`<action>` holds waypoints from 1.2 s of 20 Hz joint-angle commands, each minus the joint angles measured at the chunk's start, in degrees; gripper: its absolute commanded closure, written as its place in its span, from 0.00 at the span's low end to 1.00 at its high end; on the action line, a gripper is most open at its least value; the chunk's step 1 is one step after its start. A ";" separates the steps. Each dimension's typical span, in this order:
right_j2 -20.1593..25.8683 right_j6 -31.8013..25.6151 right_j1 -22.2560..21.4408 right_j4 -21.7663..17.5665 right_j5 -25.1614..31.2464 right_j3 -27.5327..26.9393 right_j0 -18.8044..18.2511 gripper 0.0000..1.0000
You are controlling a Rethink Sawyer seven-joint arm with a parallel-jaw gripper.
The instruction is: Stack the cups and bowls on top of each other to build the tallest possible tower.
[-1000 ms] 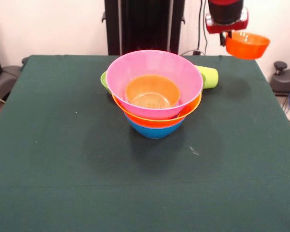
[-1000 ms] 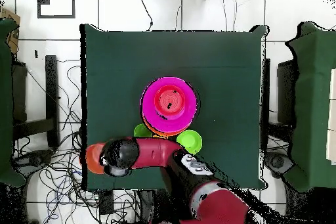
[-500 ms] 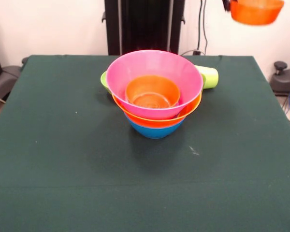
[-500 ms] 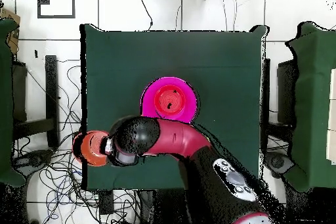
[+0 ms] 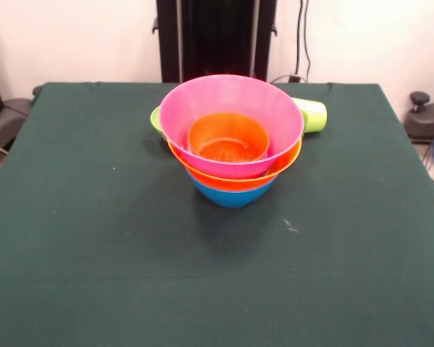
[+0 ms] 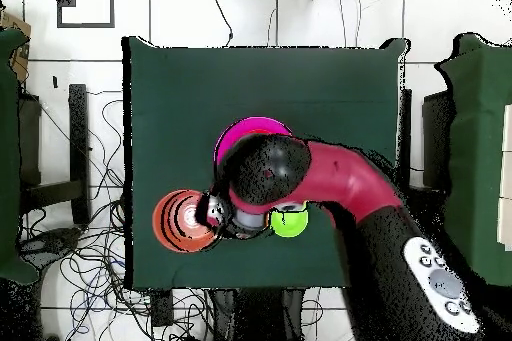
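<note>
From above, my arm (image 6: 330, 172) hides most of the tower (image 5: 231, 137); the jaws grip the orange bowl (image 6: 183, 220) at its eight o'clock. Behind the tower, two cups (image 5: 312, 114) are half hidden.

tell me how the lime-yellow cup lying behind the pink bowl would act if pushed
The lime-yellow cup lies on its side on the table, so a nudge would likely roll it. It looks like thin plastic, probably light. Its glossy, straight wall may slip in a loose pinch.
</note>
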 commanded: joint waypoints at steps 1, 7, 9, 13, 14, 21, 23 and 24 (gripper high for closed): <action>4.31 -21.50 6.53 -11.58 5.95 -9.12 -4.64 1.00; 4.51 -22.58 13.65 -21.24 1.78 -14.11 -5.59 1.00; 4.62 -22.38 15.44 -22.94 0.45 -14.71 -5.81 1.00; 5.05 -21.94 17.23 -25.79 -0.61 -15.19 -6.17 1.00; 5.19 -21.75 17.67 -26.22 -0.69 -15.40 -6.23 1.00; 6.17 -18.81 19.06 -28.65 -2.55 -15.05 -6.19 1.00; 6.47 -18.13 19.64 -29.14 -3.37 -15.22 -6.23 1.00; 6.55 -17.64 19.83 -29.37 -3.61 -15.32 -6.14 1.00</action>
